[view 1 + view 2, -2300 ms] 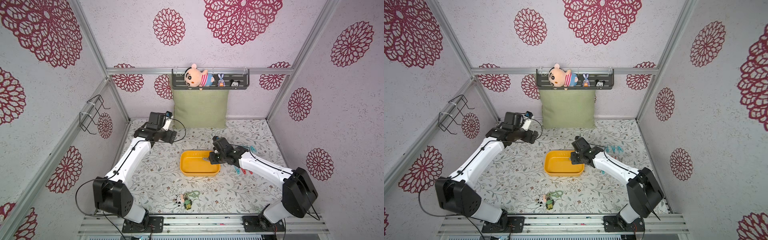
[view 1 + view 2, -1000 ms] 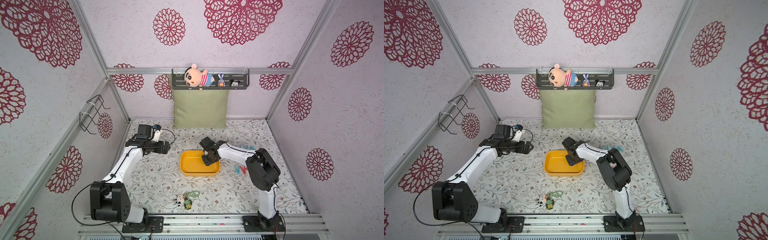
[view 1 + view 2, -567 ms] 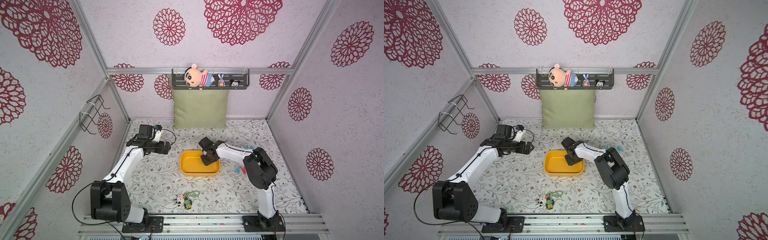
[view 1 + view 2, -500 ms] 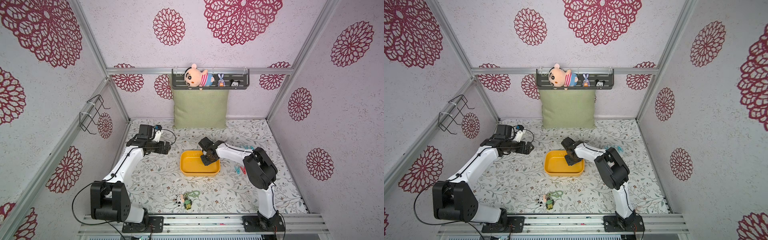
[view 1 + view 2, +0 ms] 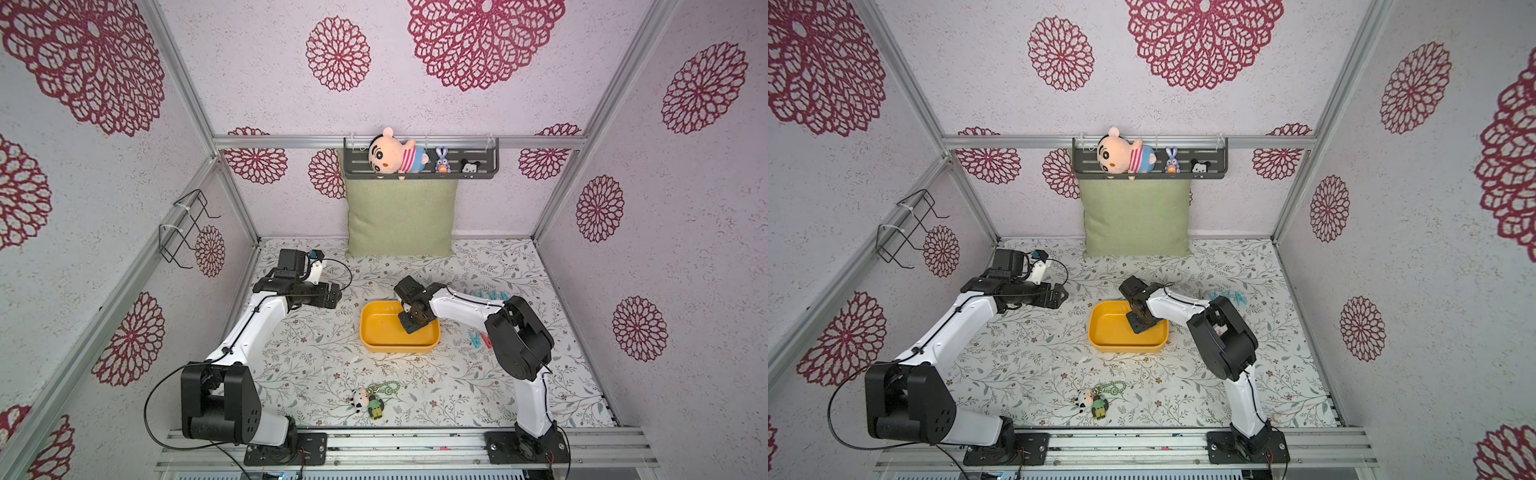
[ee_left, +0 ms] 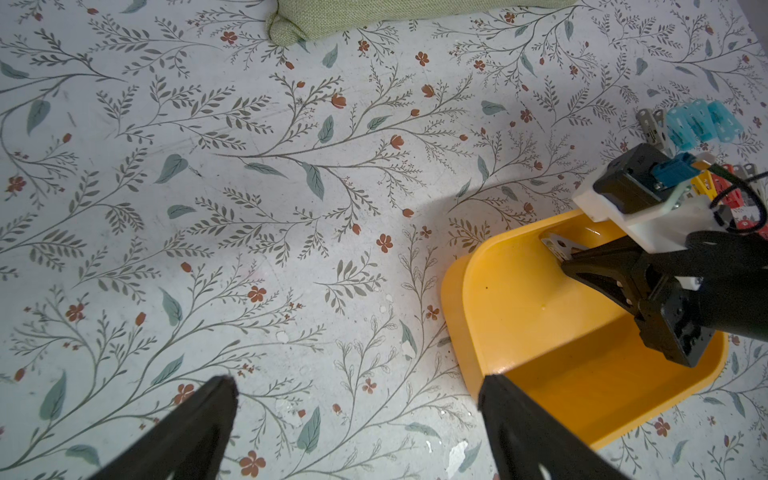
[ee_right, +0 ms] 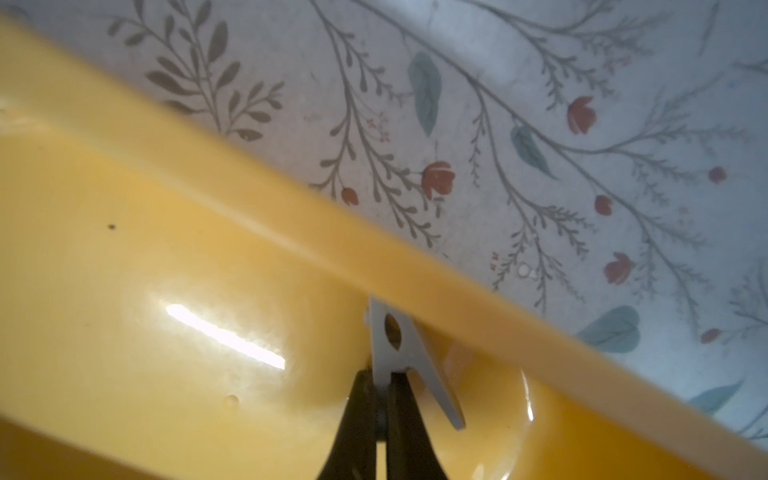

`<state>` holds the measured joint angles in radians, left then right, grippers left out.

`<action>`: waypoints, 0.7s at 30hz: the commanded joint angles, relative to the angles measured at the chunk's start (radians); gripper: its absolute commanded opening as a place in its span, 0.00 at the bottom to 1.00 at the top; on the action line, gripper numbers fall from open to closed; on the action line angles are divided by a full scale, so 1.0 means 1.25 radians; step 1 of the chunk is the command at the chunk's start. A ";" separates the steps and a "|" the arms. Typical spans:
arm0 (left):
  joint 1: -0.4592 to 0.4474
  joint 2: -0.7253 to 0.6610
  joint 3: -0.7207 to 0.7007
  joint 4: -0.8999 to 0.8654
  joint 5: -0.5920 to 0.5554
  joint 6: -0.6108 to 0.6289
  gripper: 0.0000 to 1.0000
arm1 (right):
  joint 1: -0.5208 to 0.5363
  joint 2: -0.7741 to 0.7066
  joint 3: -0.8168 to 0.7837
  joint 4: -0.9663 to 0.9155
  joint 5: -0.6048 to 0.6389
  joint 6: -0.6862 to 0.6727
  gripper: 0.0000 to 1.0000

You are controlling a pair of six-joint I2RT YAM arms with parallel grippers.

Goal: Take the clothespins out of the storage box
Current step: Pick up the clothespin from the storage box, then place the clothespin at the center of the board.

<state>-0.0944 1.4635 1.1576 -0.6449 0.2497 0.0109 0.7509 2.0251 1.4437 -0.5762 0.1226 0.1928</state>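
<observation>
Right pincer [image 7: 382,384] down inside storage box [image 5: 380,330], clenched on grey clothespin [image 7: 395,353]. Pin lies low on its side by box's back wall, near the wall's middle in both top views. Rest of box interior bare.

Left pincer [image 6: 358,380] released, jaws wide, hovering above tabletop [image 5: 316,365] at 10 o'clock from box, apart from it.

Teal clothespins [image 5: 487,296] in row on tabletop, 2 o'clock from box. Red and blue clothespins [image 5: 480,340] at 3 o'clock, just beside right arm.

Plush keychain [image 5: 368,405] at 6 o'clock, well apart.
</observation>
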 commanded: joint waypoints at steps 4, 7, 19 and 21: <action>-0.008 0.011 -0.003 0.006 -0.011 0.004 0.99 | 0.010 -0.120 -0.026 0.015 -0.046 0.010 0.00; -0.011 0.012 -0.003 0.005 -0.015 0.004 0.99 | 0.010 -0.161 -0.037 0.020 -0.075 0.023 0.00; -0.019 0.018 -0.003 0.007 -0.036 0.003 0.99 | 0.015 -0.468 -0.188 0.023 -0.080 0.215 0.00; -0.018 0.018 -0.003 0.007 -0.039 0.003 0.99 | 0.014 -0.524 -0.234 -0.005 -0.049 0.279 0.00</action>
<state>-0.1123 1.4780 1.1576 -0.6445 0.2111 0.0109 0.7666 1.4487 1.2007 -0.5278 0.0074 0.3977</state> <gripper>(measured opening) 0.991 0.077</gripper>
